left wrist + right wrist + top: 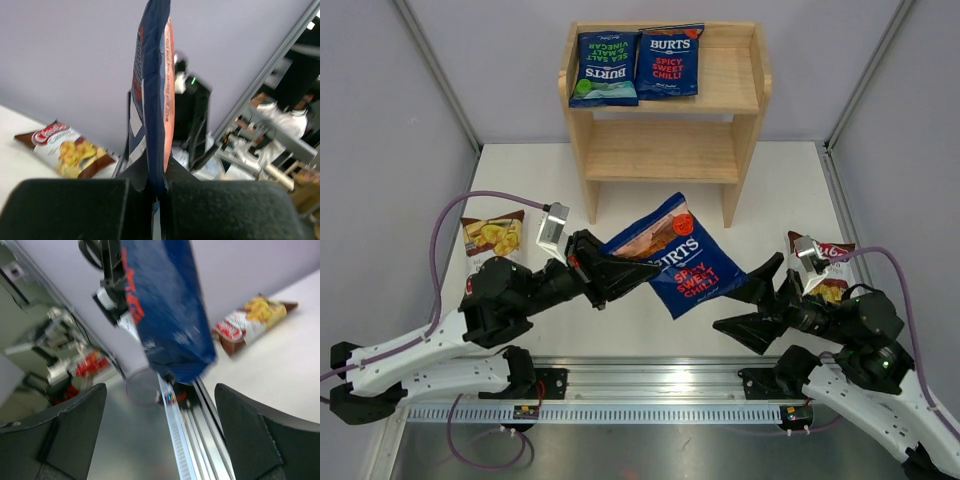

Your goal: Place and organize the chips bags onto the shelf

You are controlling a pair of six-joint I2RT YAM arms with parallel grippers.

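Dark blue orange-topped BURTS bag (675,255) is hanging tilted above table (520,180), in front of shelf (748,90). Your left gripper (623,268) is pinching its left edge. In left wrist view, bag is standing edge-on between pressed-together fingers (75,210). Your right gripper (748,298) is hovering near bag's right edge, fingers spread wide, apart from it. Green-accented bag (605,68) and spicy sweet chilli bag (669,62) are lying side by side on shelf's top tier. Brown Chuba bag (493,235) is lying beside your left arm; second Chuba bag (825,262) is lying partly behind your right arm.
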